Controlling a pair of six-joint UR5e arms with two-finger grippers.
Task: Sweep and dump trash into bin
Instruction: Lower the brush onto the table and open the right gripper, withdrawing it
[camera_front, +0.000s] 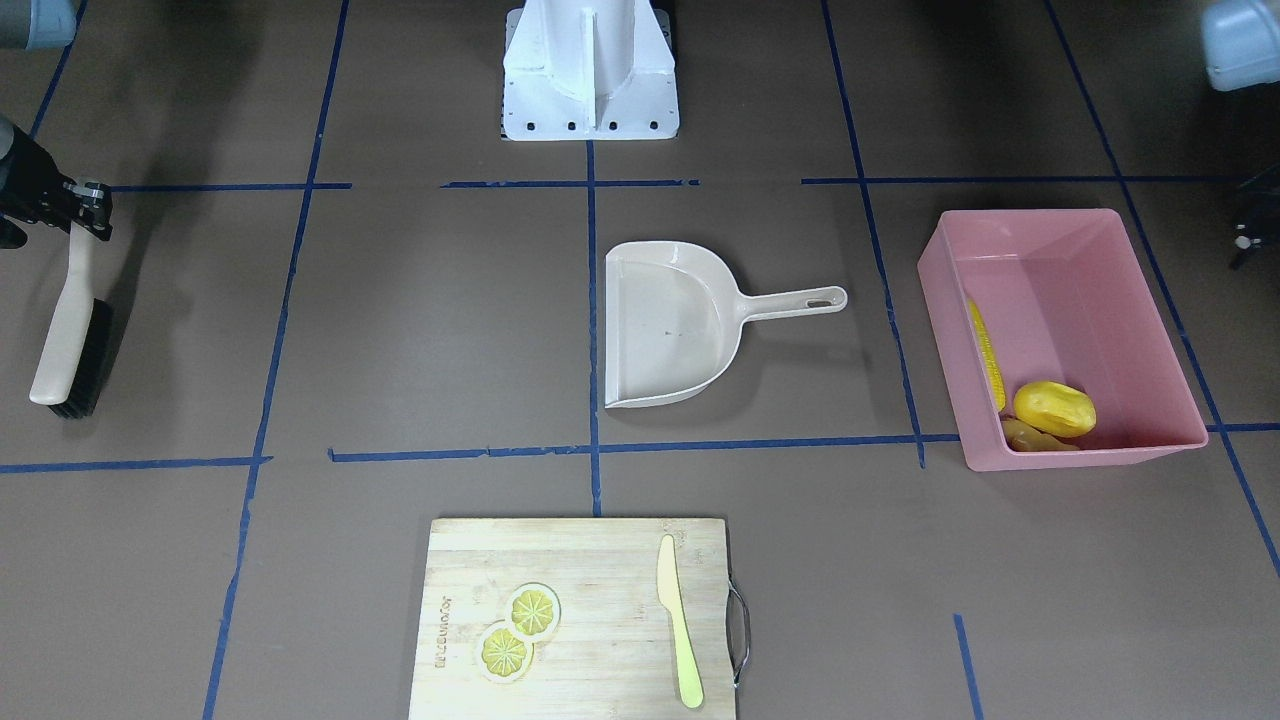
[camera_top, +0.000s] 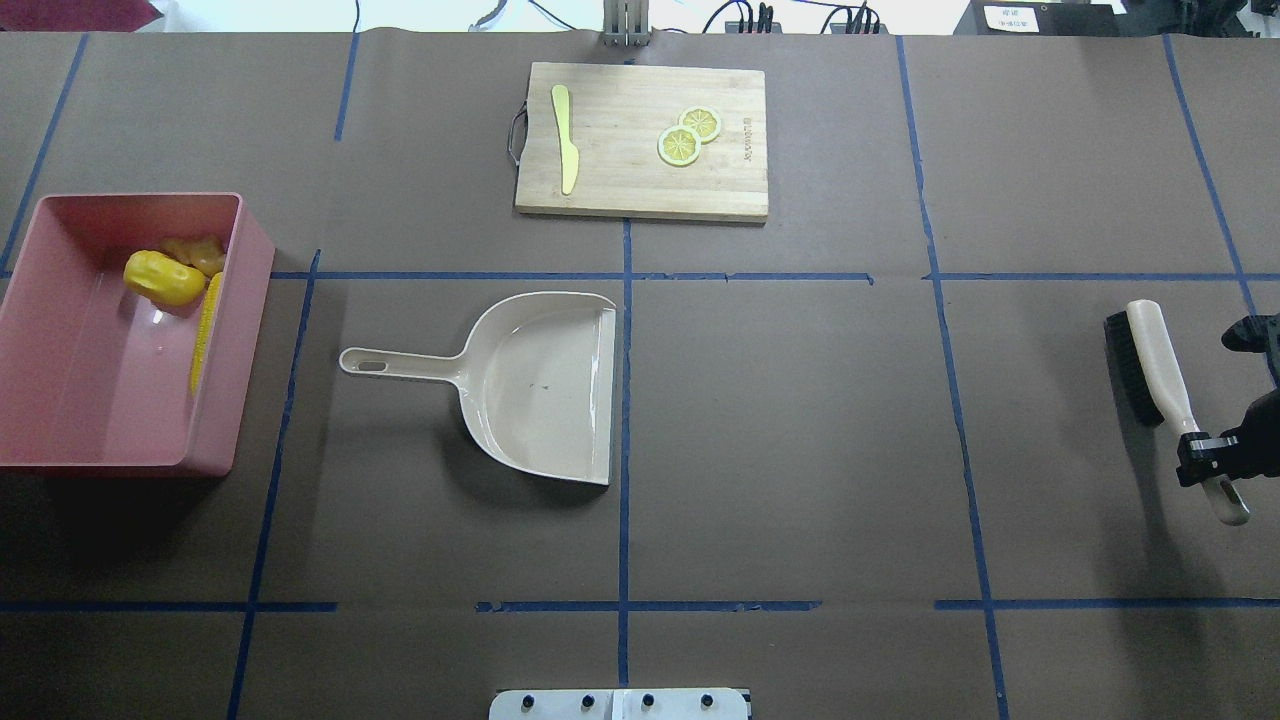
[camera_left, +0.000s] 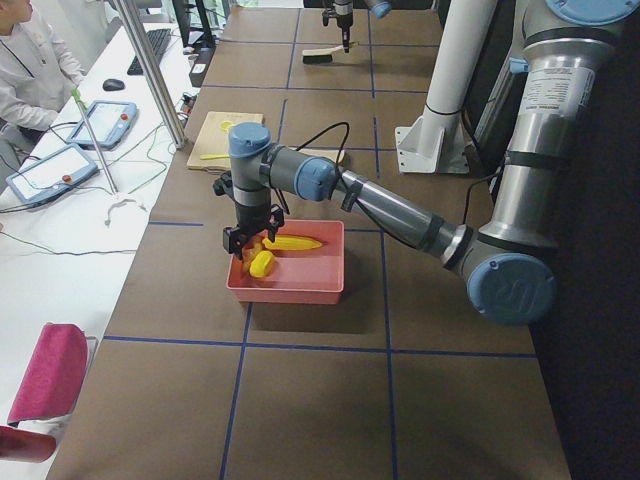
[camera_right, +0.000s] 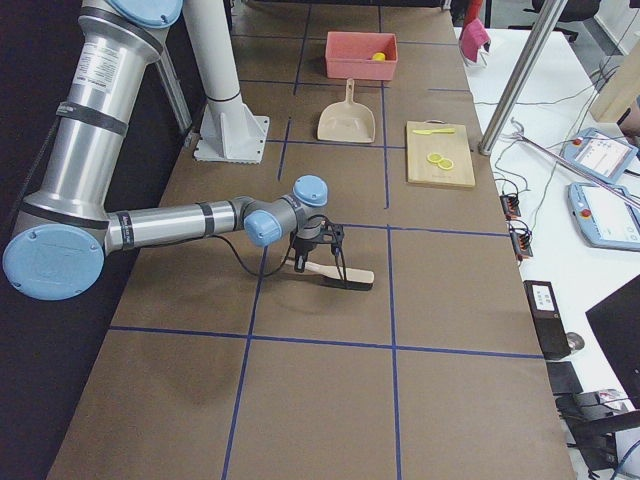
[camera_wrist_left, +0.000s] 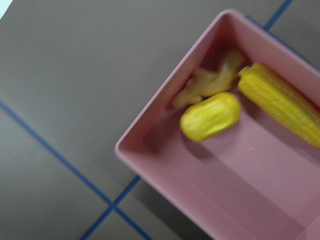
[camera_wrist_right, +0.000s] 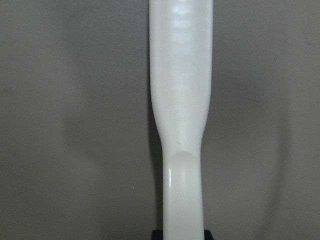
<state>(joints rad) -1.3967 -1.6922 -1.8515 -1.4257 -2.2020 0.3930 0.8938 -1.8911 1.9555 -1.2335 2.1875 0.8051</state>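
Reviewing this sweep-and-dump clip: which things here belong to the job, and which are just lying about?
Job: corn cob, yellow lump and ginger root, all inside the pink bin; dustpan; brush, held by the right gripper.
Lying about: cutting board, with two lemon slices and a knife on it.
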